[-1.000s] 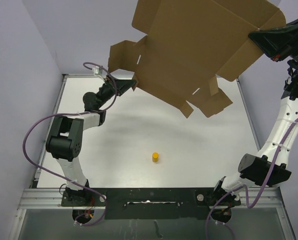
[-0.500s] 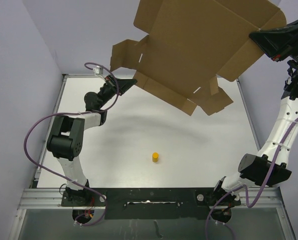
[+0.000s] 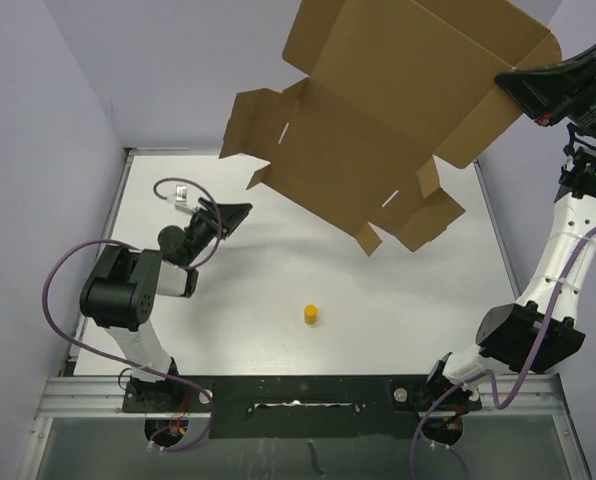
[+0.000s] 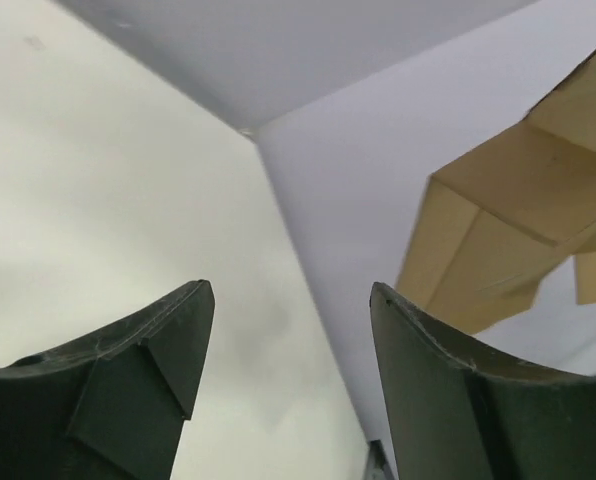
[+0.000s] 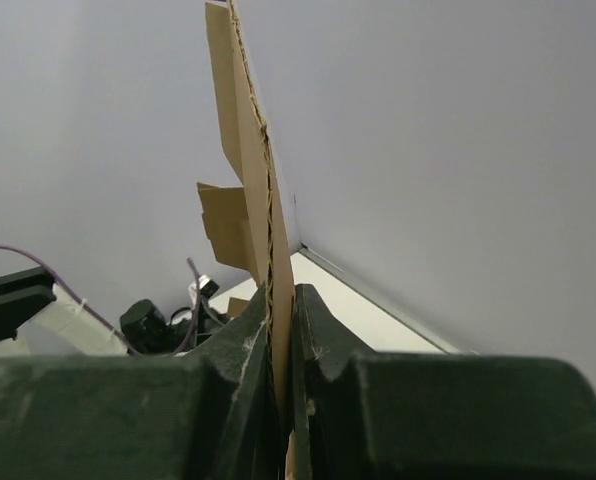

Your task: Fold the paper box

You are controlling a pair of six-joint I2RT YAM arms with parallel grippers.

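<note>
The paper box (image 3: 378, 120) is an unfolded brown cardboard sheet with flaps, held high above the table's far side. My right gripper (image 3: 513, 80) is shut on its right edge; the right wrist view shows the sheet (image 5: 250, 180) edge-on, pinched between the jaws at my right gripper (image 5: 281, 300). My left gripper (image 3: 240, 212) sits low over the table's left side, below the sheet's left flaps and apart from them. In its wrist view my left gripper (image 4: 290, 295) is open with nothing between the fingers, and the sheet's flaps (image 4: 508, 250) hang up to the right.
A small yellow cylinder (image 3: 310, 315) stands on the white table (image 3: 278, 280) near the middle front. Pale walls close off the table at the back and left. Purple cables loop around both arms.
My left gripper has let go of the sheet's left flap and dropped back toward the table's left side, jaws open. The sheet has swung slightly down in the right gripper.
</note>
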